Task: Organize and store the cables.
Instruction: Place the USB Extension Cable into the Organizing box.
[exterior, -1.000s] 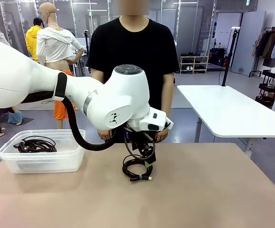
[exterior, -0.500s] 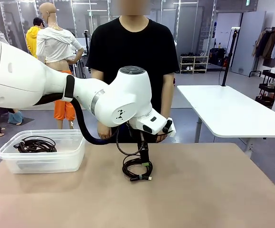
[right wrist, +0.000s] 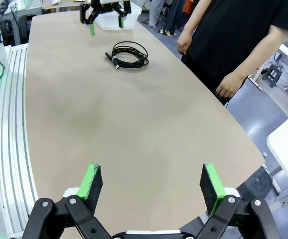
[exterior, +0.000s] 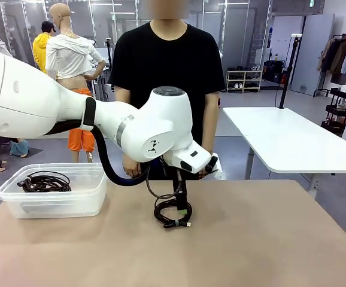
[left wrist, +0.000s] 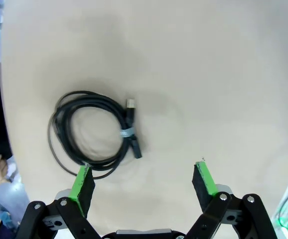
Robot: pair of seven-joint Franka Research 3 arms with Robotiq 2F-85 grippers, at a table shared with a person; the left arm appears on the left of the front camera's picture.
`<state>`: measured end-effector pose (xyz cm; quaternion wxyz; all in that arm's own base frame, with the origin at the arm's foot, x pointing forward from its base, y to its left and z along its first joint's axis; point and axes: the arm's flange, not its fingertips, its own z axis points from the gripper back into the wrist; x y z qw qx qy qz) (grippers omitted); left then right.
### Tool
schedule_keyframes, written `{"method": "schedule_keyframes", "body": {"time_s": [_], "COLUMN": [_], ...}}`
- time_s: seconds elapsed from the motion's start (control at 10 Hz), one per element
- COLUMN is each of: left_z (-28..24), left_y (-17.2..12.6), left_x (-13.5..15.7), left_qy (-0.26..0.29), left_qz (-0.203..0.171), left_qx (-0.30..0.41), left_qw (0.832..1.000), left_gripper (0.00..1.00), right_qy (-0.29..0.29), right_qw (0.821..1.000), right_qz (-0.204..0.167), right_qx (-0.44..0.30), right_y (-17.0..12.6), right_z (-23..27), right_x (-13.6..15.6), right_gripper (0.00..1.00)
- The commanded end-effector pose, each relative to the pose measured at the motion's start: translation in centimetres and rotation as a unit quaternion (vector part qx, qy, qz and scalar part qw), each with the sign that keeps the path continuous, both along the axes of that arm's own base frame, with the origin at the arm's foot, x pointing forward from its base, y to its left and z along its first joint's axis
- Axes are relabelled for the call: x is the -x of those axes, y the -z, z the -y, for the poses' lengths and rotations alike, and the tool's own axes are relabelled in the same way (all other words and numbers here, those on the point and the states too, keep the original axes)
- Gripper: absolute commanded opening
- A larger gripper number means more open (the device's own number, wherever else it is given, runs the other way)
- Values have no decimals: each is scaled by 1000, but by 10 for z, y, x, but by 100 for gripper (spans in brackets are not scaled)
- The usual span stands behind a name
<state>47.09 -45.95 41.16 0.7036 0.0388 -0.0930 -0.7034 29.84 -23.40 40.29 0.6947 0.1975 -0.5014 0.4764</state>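
Note:
One coiled black cable (exterior: 173,213) lies on the tan table near the person's side, its plug ends tied at the front. My left gripper (exterior: 181,200) hangs just above it, open and holding nothing. In the left wrist view the cable (left wrist: 91,132) sits left of centre, and the left gripper (left wrist: 143,180) has one green pad (left wrist: 82,180) over the coil's near edge. Another coiled cable (exterior: 44,181) rests inside the clear plastic bin (exterior: 53,197). My right gripper (right wrist: 150,184) is open over bare table, far from the cable (right wrist: 128,54).
The person stands at the far edge behind the cable, hands (right wrist: 228,85) hanging at their sides. The bin stands at the table's left. A white table (exterior: 293,140) stands beyond on the right. The left arm's thick hose (exterior: 104,164) loops above the table.
The left wrist has turned, so its gripper now shows edge-on above the coil, and the elbow has shifted slightly right. The cable has not moved.

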Motion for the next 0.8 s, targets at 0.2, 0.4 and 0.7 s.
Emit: {"method": "schedule_keyframes", "body": {"time_s": [0.2, 0.4, 0.7], "left_z": [10, 10, 13], "left_y": [41, 62, 89], "left_x": [-51, -65, -82], "left_qy": [12, -1, -19], "left_qz": [-76, -91, -131], "left_qx": [-33, -26, -20], "left_qw": [996, 995, 991], "left_gripper": [100, 100, 100], "right_qy": [-1, -1, -1], "right_qw": [1000, 1000, 1000], "right_qz": [-10, -10, -10], "right_qx": [0, 0, 0], "right_y": [-4, -4, -4], "right_z": [1, 1, 1], "right_x": [1, 1, 1], "right_gripper": [100, 100, 100]}}
